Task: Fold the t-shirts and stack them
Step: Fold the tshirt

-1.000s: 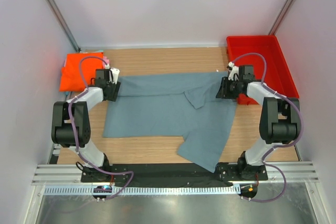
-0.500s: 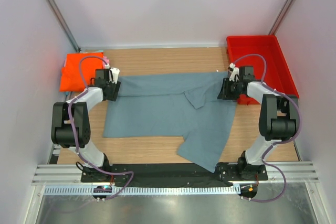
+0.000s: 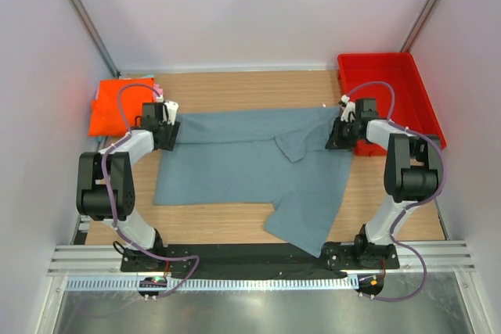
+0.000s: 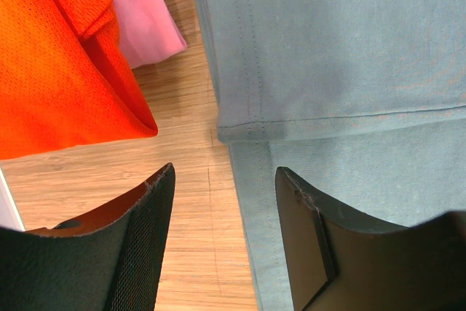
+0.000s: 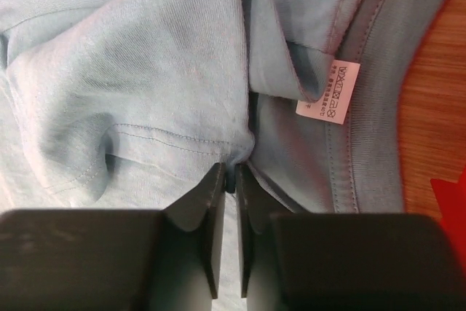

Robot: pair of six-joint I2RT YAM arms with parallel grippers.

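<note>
The grey-blue t-shirt (image 3: 250, 162) lies spread across the wooden table, its far side folded over toward the front edge. My left gripper (image 3: 167, 132) sits at the shirt's far left corner. In the left wrist view it (image 4: 224, 172) is open, straddling the shirt's hemmed edge (image 4: 247, 136) with bare wood under one finger. My right gripper (image 3: 338, 134) is at the shirt's far right edge. Seen from the right wrist, it (image 5: 230, 172) is shut on a pinched fold of the grey-blue cloth (image 5: 145, 71), beside the white neck label (image 5: 328, 91). The orange t-shirt (image 3: 113, 107) and pink t-shirt (image 4: 142, 12) lie at the far left.
A red plastic bin (image 3: 383, 76) stands at the back right corner, just behind my right gripper. White walls enclose the table on three sides. A metal rail with both arm bases runs along the near edge (image 3: 258, 260).
My right gripper's jaws have closed on the fold of grey-blue cloth, and that arm's elbow has shifted slightly. The left arm and the shirt lie as before.
</note>
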